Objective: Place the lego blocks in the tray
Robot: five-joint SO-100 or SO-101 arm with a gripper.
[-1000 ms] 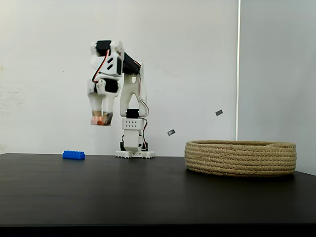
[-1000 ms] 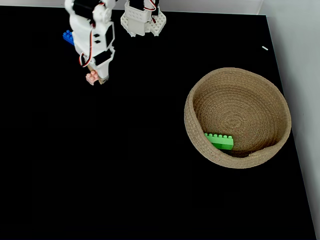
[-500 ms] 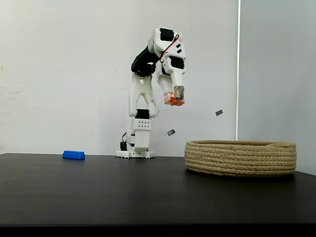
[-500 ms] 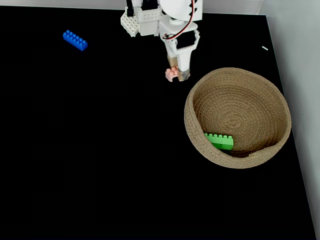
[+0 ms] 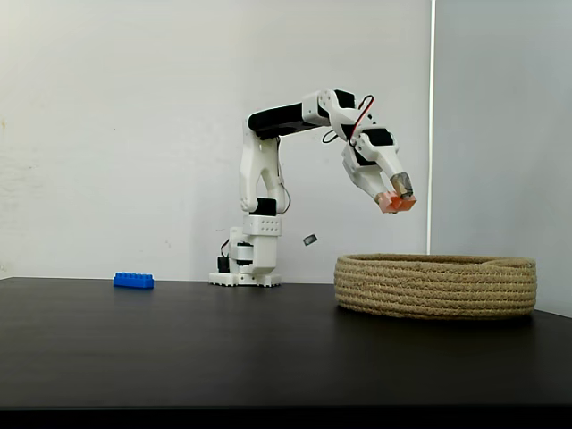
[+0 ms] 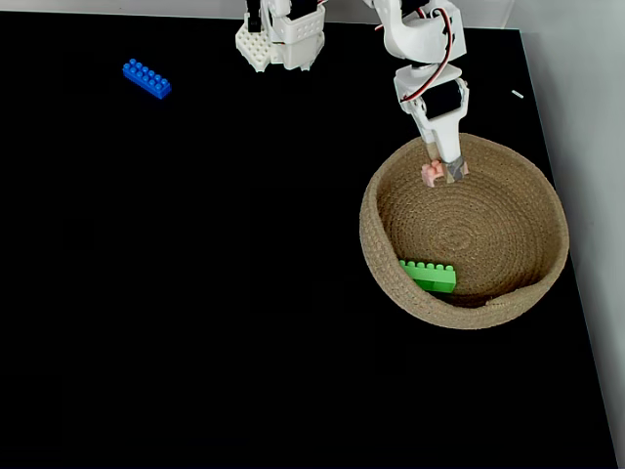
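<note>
At the far left of both fixed views, the short blue studded plastic brick (image 5: 133,281) (image 6: 146,79) lay flat on the black tabletop (image 5: 268,349) (image 6: 195,293), well apart from everything else. The side-on view showed it as a low bar near the table's back edge; the view from above showed its two rows of studs and its slanted lie.

Further right stood the white arm's base (image 5: 246,259) (image 6: 280,39), at the back of the table. The side-on view showed the arm's whole reach, rising from the base and bending out to the right; from above, the arm was cut off at the upper edge.

The gripper (image 5: 397,200) (image 6: 441,173) pinched the tiny pale pink-orange brick (image 5: 390,202) (image 6: 431,174) between its fingertips. From the side, the brick hung clear above the back-left part of the wide, shallow round tray of coiled tan rope (image 5: 436,286) (image 6: 391,191), with open air between them. From above, the brick sat just inside the tray's upper rim.

The long bright green studded brick (image 6: 428,276) lay on the tray's floor, toward the lower-left inner wall, seen from above; the side-on view showed the tray's outer wall. To the right, a pale wall (image 5: 500,125) (image 6: 586,147) bordered the table.
</note>
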